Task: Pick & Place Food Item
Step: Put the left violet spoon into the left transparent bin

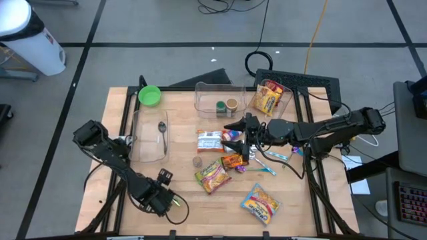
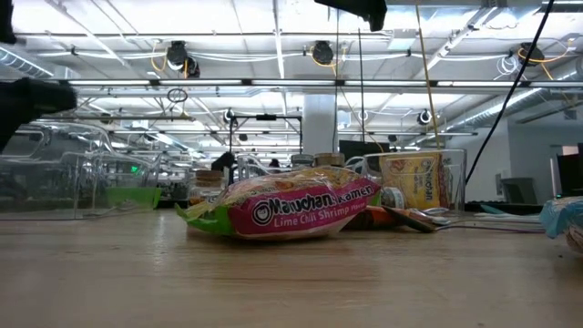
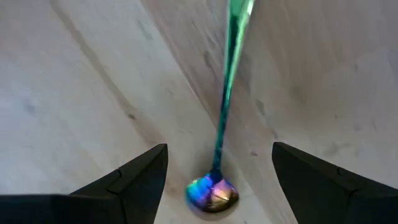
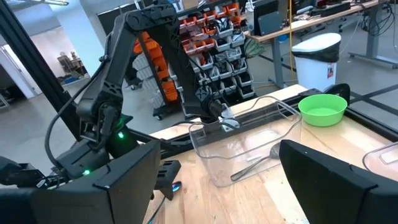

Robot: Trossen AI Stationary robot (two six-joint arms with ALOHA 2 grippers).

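Several food packets lie in the middle of the table: a Maruchan ramen pack (image 1: 212,177) (image 2: 282,210), a blue and yellow pack (image 1: 259,203), a white and red pack (image 1: 209,141) and a small snack bar (image 1: 233,161). My left gripper (image 1: 163,195) (image 3: 219,149) points down near the table's front left, open. Its fingers stand on either side of an iridescent spoon (image 3: 214,186) with a green handle that lies flat on the wood; they do not touch it. My right gripper (image 1: 241,130) (image 4: 219,149) hangs level above the packets, open and holding nothing.
A clear bin (image 1: 150,137) holding a metal spoon stands at the left, with a green bowl (image 1: 149,95) behind it. Another clear bin (image 1: 220,99) with small jars and a bin with a yellow packet (image 1: 268,99) stand at the back. Blue utensils (image 1: 267,160) lie right of the packets.
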